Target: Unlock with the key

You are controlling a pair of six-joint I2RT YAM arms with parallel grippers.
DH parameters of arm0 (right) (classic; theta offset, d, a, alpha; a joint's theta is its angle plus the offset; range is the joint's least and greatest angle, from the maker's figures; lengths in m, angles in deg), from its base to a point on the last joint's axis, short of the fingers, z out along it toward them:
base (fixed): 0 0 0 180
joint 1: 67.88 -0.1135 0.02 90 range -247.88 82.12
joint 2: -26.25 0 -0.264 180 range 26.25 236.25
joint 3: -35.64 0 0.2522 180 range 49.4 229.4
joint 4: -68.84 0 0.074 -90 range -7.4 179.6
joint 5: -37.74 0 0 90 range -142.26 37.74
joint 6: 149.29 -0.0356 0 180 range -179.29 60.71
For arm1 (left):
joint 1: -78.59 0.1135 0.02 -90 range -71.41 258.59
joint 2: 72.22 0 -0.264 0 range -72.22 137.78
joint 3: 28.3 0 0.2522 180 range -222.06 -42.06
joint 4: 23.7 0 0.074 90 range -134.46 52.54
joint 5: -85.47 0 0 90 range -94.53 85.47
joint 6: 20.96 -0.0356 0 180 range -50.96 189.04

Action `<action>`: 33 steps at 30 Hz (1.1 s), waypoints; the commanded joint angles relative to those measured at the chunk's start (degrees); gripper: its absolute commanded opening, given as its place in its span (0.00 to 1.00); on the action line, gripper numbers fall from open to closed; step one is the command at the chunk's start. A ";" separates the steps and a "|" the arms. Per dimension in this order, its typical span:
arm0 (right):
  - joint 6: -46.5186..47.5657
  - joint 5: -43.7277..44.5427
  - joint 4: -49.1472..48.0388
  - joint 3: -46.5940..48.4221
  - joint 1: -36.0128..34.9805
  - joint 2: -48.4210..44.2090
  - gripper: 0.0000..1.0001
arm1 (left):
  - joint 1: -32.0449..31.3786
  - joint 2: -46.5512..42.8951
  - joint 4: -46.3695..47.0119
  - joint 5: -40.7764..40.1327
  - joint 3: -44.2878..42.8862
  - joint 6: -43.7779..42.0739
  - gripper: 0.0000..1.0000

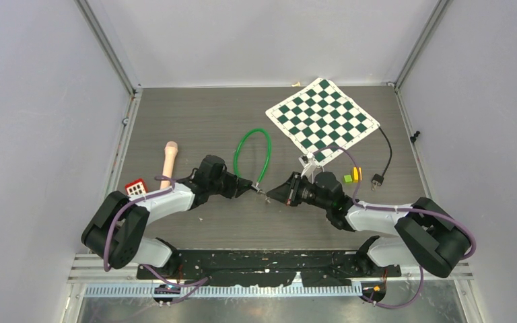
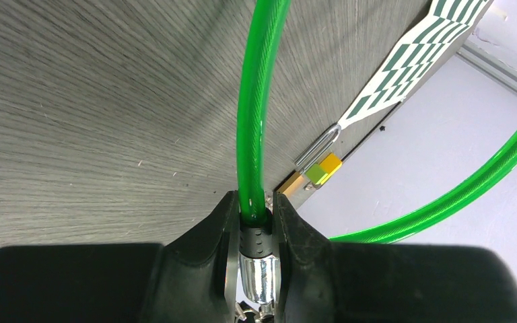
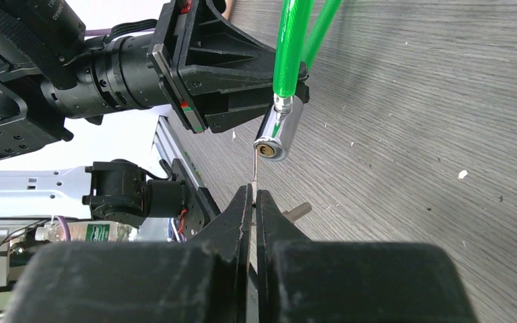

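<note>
**On the bench [image 1: 188, 121]: key [image 3: 254, 176] poised at the lock barrel [image 3: 277, 131]**

From above, the left end effector [image 1: 250, 188] and the right end effector [image 1: 270, 195] meet nose to nose, with the green cable [image 1: 242, 145] looping away behind them.

The left wrist view shows the left end effector clenched on the barrel's black collar. The chrome looks stiff and slick, the cable springy, so the collar seems the sound place to hold.

In the right wrist view, the right end effector pinches the thin key just beneath the keyhole [image 3: 264, 149]. A key this light will likely pivot in the grip.

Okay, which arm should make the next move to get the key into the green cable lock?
Right. The right arm pinches the key in its jaws, tip aimed at and close to the keyhole of the lock. The left arm clamps the lock's barrel, so it should probably just hold steady.
</note>
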 commanded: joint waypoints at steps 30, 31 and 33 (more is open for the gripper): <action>1.13 2.17 -3.61 1.56 -0.77 1.50 0.05 | -0.26 -1.75 4.22 0.53 -0.19 0.21 0.00; 1.13 2.24 -3.61 1.57 -0.87 1.58 0.05 | -0.23 -1.70 4.28 0.50 -0.25 0.26 0.00; 1.06 2.45 -3.91 1.53 -0.91 1.75 0.05 | -0.27 -1.65 4.31 0.52 -0.26 0.25 0.00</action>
